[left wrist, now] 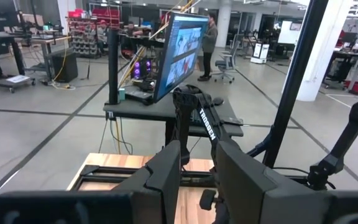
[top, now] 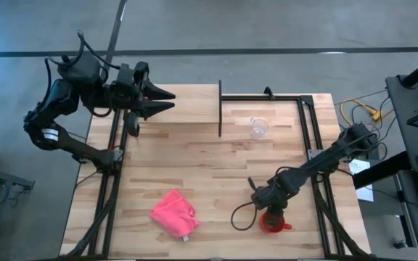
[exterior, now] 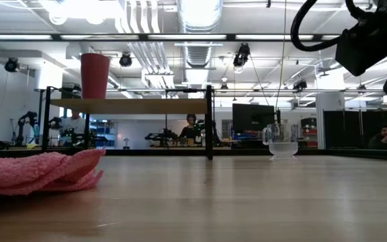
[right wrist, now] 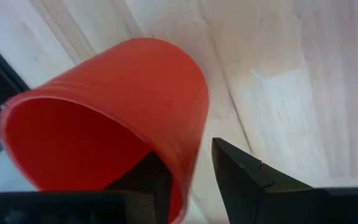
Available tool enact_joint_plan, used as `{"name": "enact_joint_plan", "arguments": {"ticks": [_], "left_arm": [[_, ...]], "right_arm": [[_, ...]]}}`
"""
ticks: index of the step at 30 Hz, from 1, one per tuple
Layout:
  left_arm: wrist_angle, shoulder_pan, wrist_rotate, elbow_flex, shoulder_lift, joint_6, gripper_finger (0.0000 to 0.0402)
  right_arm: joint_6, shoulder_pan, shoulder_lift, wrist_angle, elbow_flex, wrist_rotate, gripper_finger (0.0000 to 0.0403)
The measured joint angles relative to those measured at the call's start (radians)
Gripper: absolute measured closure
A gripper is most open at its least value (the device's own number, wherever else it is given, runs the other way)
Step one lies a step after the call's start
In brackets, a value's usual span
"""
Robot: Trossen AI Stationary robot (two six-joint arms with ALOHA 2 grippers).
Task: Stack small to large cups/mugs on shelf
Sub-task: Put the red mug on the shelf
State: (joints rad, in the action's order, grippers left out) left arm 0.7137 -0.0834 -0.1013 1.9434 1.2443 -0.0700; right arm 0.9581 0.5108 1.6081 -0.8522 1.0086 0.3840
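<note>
The squat red mug (top: 271,223) is near the table's near right edge, and my right gripper (top: 269,214) is closing on it from above. It fills the left half of the right wrist view (right wrist: 104,124). The tall pink-red tumbler (exterior: 95,75) stands upright on the left end of the wooden shelf (exterior: 130,106). The small clear cup (top: 258,127) stands on the tabletop right of the shelf's black post; it also shows in the low view (exterior: 282,142). My left gripper (top: 167,100) is open and empty over the shelf's left part, fingers pointing toward the table's right. My right gripper is about to grip the red mug by its wall at the rim (right wrist: 188,158). One finger (right wrist: 145,180) is inside the mug and the other finger (right wrist: 247,174) is outside. The fingers come from above, slanting down. Whether the mug's base is on the table, I cannot tell.
A crumpled pink cloth (top: 173,213) lies on the tabletop near the near edge, left of the mug. A black upright post (top: 220,109) marks the shelf's right end. Black frame rails (top: 310,138) run along the table's right side. People and desks show in the room beyond.
</note>
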Motion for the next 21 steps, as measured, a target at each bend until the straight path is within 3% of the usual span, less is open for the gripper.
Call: {"name": "enact_joint_plan", "arguments": {"ticks": [13,21], "left_arm": [[0.005,0.000,0.000,-0.001,-0.002,0.000,0.0311],[0.009,0.000,0.000,-0.001,-0.004,0.000,0.0311]], "right_arm": [[-0.029,-0.001,0.003,0.006,0.060,-0.018,0.0316],[-0.130,-0.002,0.066,0.010,0.069,-0.018,0.0367]]}}
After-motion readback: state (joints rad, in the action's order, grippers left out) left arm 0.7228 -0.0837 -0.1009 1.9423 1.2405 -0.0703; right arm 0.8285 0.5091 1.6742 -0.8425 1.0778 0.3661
